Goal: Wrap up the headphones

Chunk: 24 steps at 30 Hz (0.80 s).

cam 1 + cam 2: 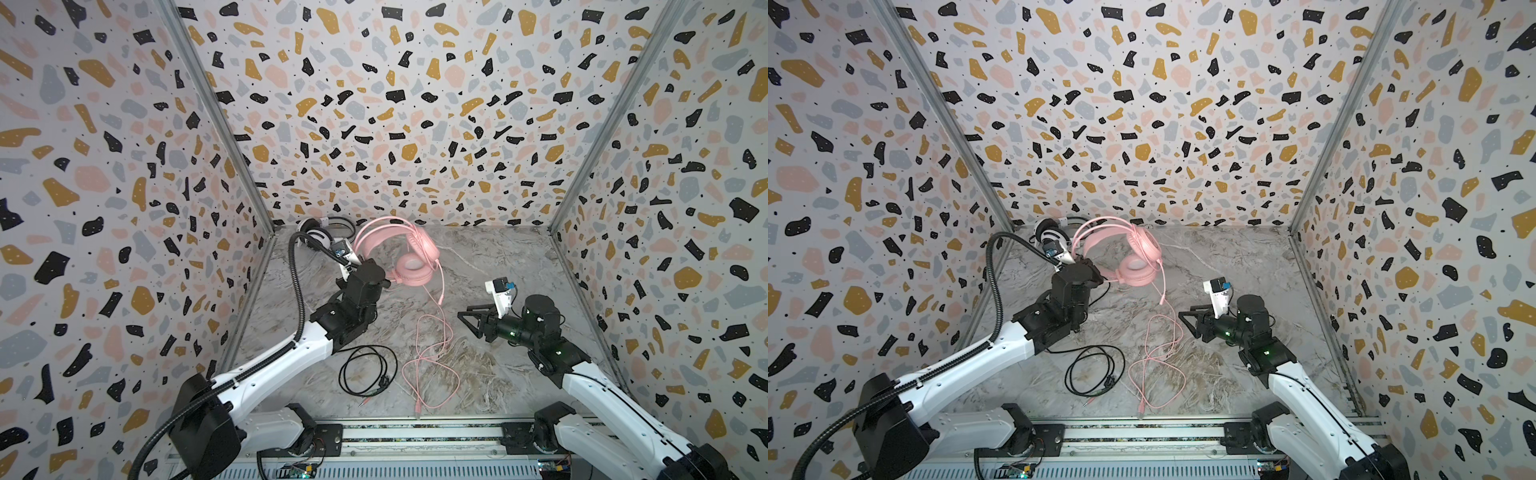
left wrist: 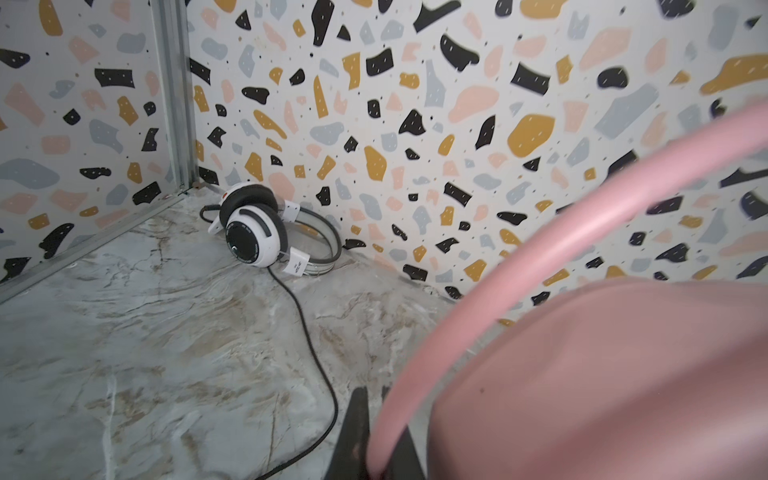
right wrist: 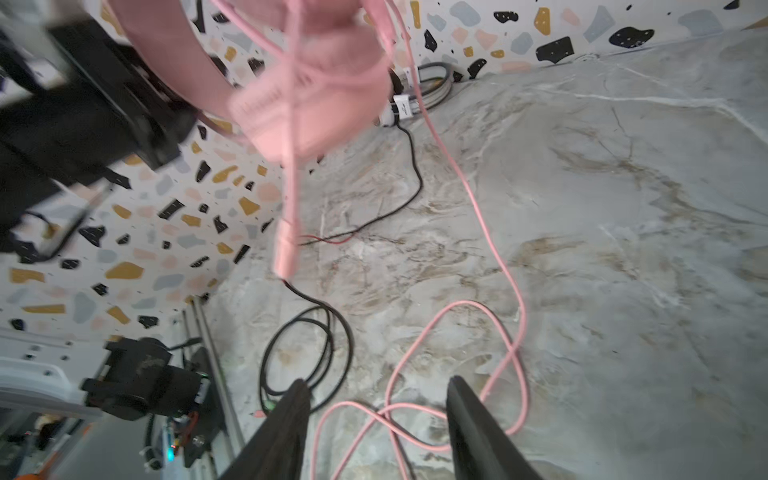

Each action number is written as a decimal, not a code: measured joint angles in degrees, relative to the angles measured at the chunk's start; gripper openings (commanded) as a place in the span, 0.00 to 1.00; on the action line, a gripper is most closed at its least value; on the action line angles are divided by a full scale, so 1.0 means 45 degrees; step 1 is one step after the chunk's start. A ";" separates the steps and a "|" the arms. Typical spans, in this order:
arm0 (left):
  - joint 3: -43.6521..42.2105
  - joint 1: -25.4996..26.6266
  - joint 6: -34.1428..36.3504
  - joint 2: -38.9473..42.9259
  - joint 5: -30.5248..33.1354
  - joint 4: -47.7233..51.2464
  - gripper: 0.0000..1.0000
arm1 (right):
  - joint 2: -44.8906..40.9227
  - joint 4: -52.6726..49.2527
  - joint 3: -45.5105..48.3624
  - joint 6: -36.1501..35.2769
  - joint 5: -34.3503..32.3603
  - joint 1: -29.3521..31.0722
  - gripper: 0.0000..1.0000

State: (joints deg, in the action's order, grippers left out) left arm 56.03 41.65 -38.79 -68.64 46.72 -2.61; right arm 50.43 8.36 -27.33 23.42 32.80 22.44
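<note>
Both top views are taken from high above the front edge, looking down and forward over the whole counter (image 1: 498, 257). The left wrist view is set low and close behind the pink headset (image 2: 602, 374), faced toward the corner where the white-and-black headset (image 2: 253, 235) lies. The right wrist view is pointed low across the counter; the pink cable (image 3: 461, 303) and black cable (image 3: 351, 349) seen there are shared with both top views.

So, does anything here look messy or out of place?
Only the cords. The pink headset, gripped by the left claw, trails its pink cable in sprawling loops across the table, and the black cable from the white-and-black headset in the far corner lies in a loose coil. Nothing looks broken.
</note>
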 measured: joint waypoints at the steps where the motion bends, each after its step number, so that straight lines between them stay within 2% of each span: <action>1: 0.0126 0.0000 0.0005 0.0223 -0.0092 0.0005 0.00 | 0.0155 0.0165 0.0141 -0.0092 -0.0083 0.0000 0.70; 8: 0.1477 0.0000 0.0015 0.1307 -0.0733 0.0612 0.00 | 0.1904 0.2181 0.0495 -0.0656 -0.0238 0.0000 0.86; 14: 0.2633 0.0000 0.0019 0.1583 -0.1214 0.1311 0.00 | 0.4031 0.4911 0.0457 -0.0539 0.0398 0.0427 0.90; 20: 0.3065 0.0000 0.0019 0.1598 -0.1389 0.1836 0.00 | 0.6533 0.6849 0.0393 -0.0189 0.0525 0.2084 0.87; 22: 0.3133 0.0000 0.0039 0.1593 -0.1423 0.1972 0.00 | 0.7378 0.7694 0.0393 0.0073 0.0559 0.2579 0.81; 24: 0.3181 0.0000 0.0024 0.1593 -0.1433 0.2025 0.00 | 0.8228 0.8650 0.0398 0.0413 0.0529 0.2987 0.70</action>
State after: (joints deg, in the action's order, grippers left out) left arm 70.35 41.65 -38.68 -61.47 40.27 6.50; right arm 87.46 47.29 -25.54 25.28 35.18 35.88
